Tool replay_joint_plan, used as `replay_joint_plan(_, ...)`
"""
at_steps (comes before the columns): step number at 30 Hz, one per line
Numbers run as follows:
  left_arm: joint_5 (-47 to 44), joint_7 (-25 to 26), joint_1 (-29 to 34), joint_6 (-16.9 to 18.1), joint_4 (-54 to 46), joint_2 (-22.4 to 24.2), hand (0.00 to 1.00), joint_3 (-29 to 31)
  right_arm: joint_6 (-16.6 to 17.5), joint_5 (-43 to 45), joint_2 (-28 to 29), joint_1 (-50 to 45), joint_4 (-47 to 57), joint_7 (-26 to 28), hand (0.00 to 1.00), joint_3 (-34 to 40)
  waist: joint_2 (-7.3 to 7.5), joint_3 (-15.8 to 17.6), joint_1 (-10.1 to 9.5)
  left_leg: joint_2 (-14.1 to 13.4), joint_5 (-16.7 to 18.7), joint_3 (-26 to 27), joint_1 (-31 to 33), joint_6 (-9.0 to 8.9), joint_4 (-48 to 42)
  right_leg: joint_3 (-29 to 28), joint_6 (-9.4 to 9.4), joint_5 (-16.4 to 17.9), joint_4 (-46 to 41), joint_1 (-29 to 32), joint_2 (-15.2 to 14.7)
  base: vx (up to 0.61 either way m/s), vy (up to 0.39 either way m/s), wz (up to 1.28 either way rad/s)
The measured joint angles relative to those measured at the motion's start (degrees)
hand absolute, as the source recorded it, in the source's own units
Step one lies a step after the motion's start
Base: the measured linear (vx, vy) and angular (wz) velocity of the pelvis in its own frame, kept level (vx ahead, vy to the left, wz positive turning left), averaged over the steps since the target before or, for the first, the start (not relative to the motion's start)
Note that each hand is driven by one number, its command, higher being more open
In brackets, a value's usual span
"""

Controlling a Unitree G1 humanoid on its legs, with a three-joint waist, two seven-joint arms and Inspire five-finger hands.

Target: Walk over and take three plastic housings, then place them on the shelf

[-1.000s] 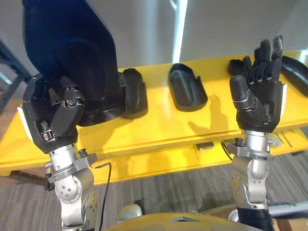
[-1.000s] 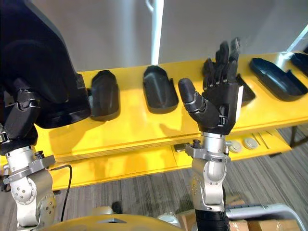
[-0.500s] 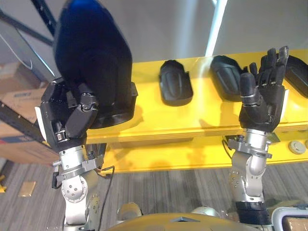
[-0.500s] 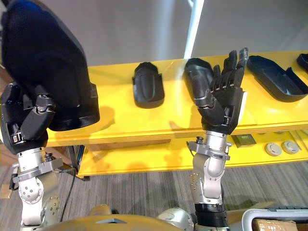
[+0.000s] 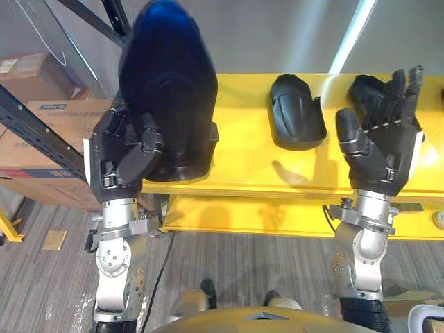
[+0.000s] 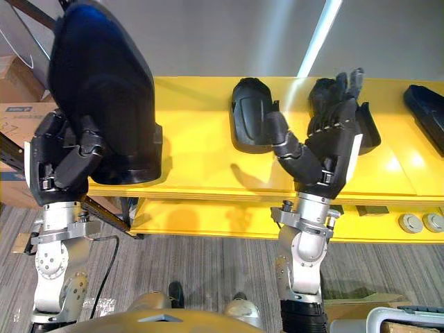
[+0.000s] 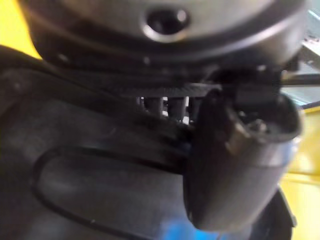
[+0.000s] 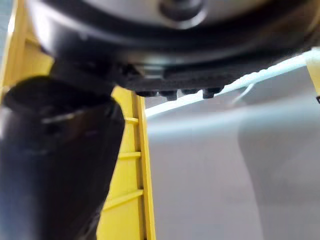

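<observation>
On the left of the frame, the left hand has its fingers and thumb curled tight round a big black rounded plastic housing, holding it up in front of the long yellow shelf. On the right, the right hand is wide open, fingers straight up, holding nothing. A second black housing lies on the shelf in the upper middle. A third black housing lies just behind the right hand.

3 blk housings, 1 long blk tray, 2 round discs, 2 cardboard boxes.
</observation>
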State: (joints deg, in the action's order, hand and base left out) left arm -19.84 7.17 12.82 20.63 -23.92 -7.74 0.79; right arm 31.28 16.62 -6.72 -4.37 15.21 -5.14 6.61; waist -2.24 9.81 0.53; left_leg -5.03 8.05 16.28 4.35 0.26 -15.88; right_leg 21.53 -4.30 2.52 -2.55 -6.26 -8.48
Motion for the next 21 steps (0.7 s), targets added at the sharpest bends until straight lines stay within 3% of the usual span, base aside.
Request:
replay_joint_plan(3, -0.1, 1.1, 0.7, 0.0, 1.1, 0.2, 0.0, 0.1, 0.0, 0.6, -0.5, -0.8, 0.0, 0.1, 1.0, 0.2, 0.03, 0.3, -0.23, -2.5, 1.1, -0.9, 3.3, -0.08, -10.4, -1.4, 0.16, 0.6, -0.7, -0.9, 0.7, -0.02, 0.001, -0.26)
replay_joint_plan(5, -0.4, 1.6, 0.7, -0.5, 1.7, 1.1, 0.0, 0.6, 0.1, 0.6, -1.1, -0.9, 0.0, 0.6, 1.0, 0.2, -0.33, 0.4, -0.3, -2.7, 1.0, -1.8, 2.8, -0.1, -10.9, -2.2, 0.11, 0.6, -1.5, -1.3, 0.8, -0.02, 0.027, -0.23)
replay_joint_plan(10, -1.3, 2.0, 0.2, -1.1, 3.2, 1.3, 0.0, 0.8, -0.1, -1.3, -2.1, -1.1, 0.0, -0.4, 1.0, 0.7, -0.68, 0.6, 1.16, -1.4, 0.7, -1.6, -3.1, -1.33, -0.6, -3.5, 0.38, 0.7, -3.8, 0.0, 0.4, -0.06, 0.028, -0.14)
replay_joint_plan(12, -3.8, 2.3, 0.1, -2.3, 3.3, 1.1, 0.0, 0.8, -0.4, -0.6, -1.6, -2.5, 0.7, -0.3, 1.0, 0.8, -0.05, 0.7, 1.34, 0.2, -1.4, 0.2, -5.6, -1.35, 4.8, -5.2, 0.02, 0.5, -4.1, 0.6, -0.5, -0.09, 0.054, -0.32)
replay_joint_plan(15, -4.6, 3.7, -0.3, -5.3, 3.3, 0.9, 0.0, 2.9, -1.0, -0.5, 0.4, -6.8, 3.3, -0.3, 1.0, 1.1, 0.0, 0.4, 2.84, 2.6, -4.9, 1.6, -8.2, -0.92, 12.8, -6.2, -0.9, -0.4, -2.8, 1.4, -1.6, -0.07, 0.068, -0.15)
replay_joint_plan(18, -5.1, 4.8, -2.2, -9.4, 3.5, 0.0, 0.0, 5.2, -2.9, -0.6, 0.9, -9.5, 3.3, -0.7, 1.0, 1.1, 0.08, 0.2, 3.31, 3.1, -6.7, 2.5, -8.9, -1.14, 15.9, -6.8, -1.28, -1.3, -1.9, 2.2, -1.4, 0.0, 0.052, -0.1)
replay_joint_plan(21, -8.7, 5.5, -5.0, -12.6, 6.2, -2.0, 0.0, 6.1, -4.7, -4.6, 0.9, -11.4, 2.2, -4.4, 1.0, 1.1, -0.22, -0.4, 4.16, 3.1, -7.9, 3.1, -8.8, -0.76, 17.3, -7.2, -1.34, -2.1, -1.1, 3.2, -1.1, 0.06, 0.02, -0.07)
